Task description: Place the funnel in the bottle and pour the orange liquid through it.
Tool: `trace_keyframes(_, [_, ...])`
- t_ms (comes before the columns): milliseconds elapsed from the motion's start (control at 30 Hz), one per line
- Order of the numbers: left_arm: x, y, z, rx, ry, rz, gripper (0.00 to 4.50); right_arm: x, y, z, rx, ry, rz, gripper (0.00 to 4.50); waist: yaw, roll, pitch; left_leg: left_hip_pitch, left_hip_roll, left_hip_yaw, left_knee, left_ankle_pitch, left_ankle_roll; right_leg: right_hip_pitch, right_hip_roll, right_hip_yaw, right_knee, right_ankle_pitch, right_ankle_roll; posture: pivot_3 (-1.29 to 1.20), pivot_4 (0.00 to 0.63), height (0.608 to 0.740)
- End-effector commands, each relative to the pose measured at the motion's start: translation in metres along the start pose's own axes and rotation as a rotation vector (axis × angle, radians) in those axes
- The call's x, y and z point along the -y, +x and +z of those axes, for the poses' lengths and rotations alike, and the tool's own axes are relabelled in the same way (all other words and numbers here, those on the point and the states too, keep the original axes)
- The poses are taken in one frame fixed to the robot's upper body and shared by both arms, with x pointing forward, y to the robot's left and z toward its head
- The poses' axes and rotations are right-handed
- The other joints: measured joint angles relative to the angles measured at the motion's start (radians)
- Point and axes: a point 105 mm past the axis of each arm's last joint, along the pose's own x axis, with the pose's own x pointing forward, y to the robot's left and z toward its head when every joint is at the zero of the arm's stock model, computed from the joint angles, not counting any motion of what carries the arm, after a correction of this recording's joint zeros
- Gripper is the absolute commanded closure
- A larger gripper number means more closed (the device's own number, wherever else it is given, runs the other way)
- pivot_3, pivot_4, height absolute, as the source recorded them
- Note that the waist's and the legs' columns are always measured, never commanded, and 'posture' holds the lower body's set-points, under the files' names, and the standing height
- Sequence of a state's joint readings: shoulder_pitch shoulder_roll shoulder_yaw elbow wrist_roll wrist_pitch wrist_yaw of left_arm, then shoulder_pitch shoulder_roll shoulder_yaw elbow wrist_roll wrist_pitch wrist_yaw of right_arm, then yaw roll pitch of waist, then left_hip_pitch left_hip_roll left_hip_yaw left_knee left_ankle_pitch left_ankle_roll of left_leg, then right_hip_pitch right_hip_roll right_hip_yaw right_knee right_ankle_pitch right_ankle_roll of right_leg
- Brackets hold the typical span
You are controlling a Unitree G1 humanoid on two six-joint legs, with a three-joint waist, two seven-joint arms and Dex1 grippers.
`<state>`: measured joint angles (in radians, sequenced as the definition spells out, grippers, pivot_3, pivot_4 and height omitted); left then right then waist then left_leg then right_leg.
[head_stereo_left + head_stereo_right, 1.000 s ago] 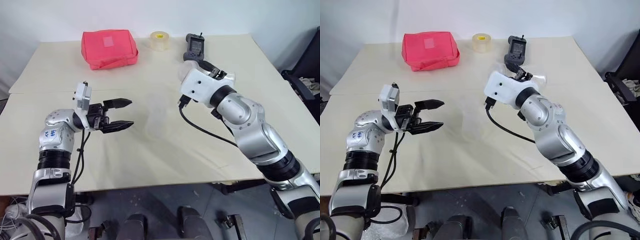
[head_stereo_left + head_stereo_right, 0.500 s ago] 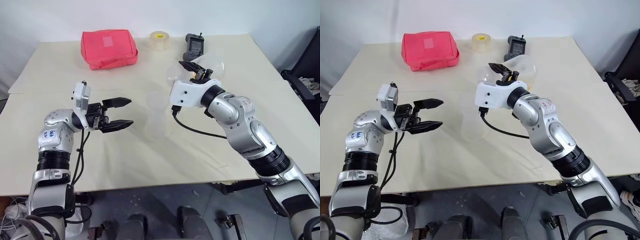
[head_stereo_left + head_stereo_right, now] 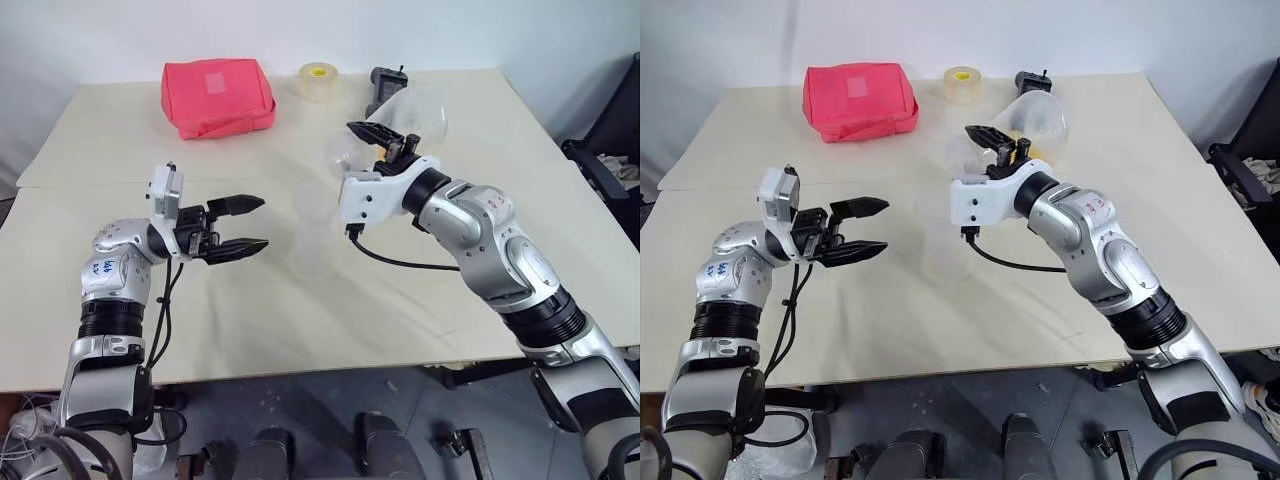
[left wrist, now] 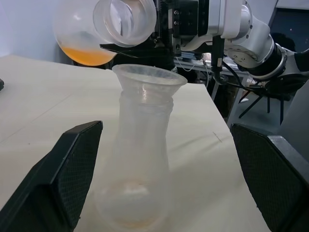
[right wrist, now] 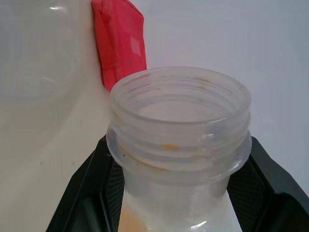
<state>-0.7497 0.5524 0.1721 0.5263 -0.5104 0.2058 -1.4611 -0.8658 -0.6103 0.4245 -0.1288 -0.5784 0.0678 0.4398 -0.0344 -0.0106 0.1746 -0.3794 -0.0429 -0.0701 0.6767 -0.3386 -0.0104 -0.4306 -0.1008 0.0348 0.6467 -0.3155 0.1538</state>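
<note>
A clear bottle [image 4: 140,159] stands upright on the table with the see-through funnel [image 4: 148,79] seated in its neck. My left gripper [image 3: 262,223] is open, level, its fingertips pointing at the bottle and short of touching it. My right gripper [image 3: 385,148] is shut on the neck of a round, wide-mouthed clear flask [image 3: 412,112], held tilted on its side. The flask's mouth [image 4: 125,21] hangs just above and behind the funnel's rim. The orange liquid [image 4: 87,54] lies in the flask's belly; no stream shows.
At the back of the table [image 3: 120,140] lie a red pouch [image 3: 217,95], a roll of tape [image 3: 318,80] and a black handheld device [image 3: 385,88] behind the flask. A dark chair [image 3: 612,150] stands off the right edge.
My right wrist has rolled and swung the flask up into view, tipping it with its mouth leftward over the funnel. The left gripper and the bottle have stayed still.
</note>
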Motion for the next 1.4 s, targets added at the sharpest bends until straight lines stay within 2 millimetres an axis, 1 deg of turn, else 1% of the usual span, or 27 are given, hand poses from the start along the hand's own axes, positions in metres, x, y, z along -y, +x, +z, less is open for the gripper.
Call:
trace_keyframes(33, [-0.001,0.002,0.01,0.019,0.04,-0.01,0.0,0.017,-0.005,0.002,0.012,-0.054,-0.058,2.06,0.0,0.0,0.0,0.0,0.0,0.0,0.0,0.0,0.0,0.0,0.0,0.0,0.0,0.0,0.0,0.0,0.15,0.74])
trace_keyframes(433, [0.0,0.004,0.01,0.023,0.037,-0.02,0.0,0.016,-0.002,0.008,0.032,-0.179,-0.072,2.06,0.0,0.0,0.0,0.0,0.0,0.0,0.0,0.0,0.0,0.0,0.0,0.0,0.0,0.0,0.0,0.0,0.15,0.74])
trace_keyframes(600, [-0.001,0.003,0.012,0.022,0.041,-0.019,0.0,0.013,-0.002,0.011,0.051,-0.208,-0.063,2.06,0.0,0.0,0.0,0.0,0.0,0.0,0.0,0.0,0.0,0.0,0.0,0.0,0.0,0.0,0.0,0.0,0.15,0.74])
trace_keyframes(900, [-0.001,0.002,0.013,0.024,0.048,-0.02,0.0,0.014,0.002,0.015,0.069,-0.262,-0.078,2.06,0.0,0.0,0.0,0.0,0.0,0.0,0.0,0.0,0.0,0.0,0.0,0.0,0.0,0.0,0.0,0.0,0.15,0.74])
trace_keyframes(1400, [-0.001,-0.021,0.016,0.007,0.064,0.036,0.0,0.018,0.006,0.014,0.087,-0.316,-0.096,2.06,-0.009,0.0,0.0,0.0,0.0,0.0,0.0,0.0,0.0,0.0,0.0,0.0,0.0,0.0,0.0,0.0,0.15,0.74])
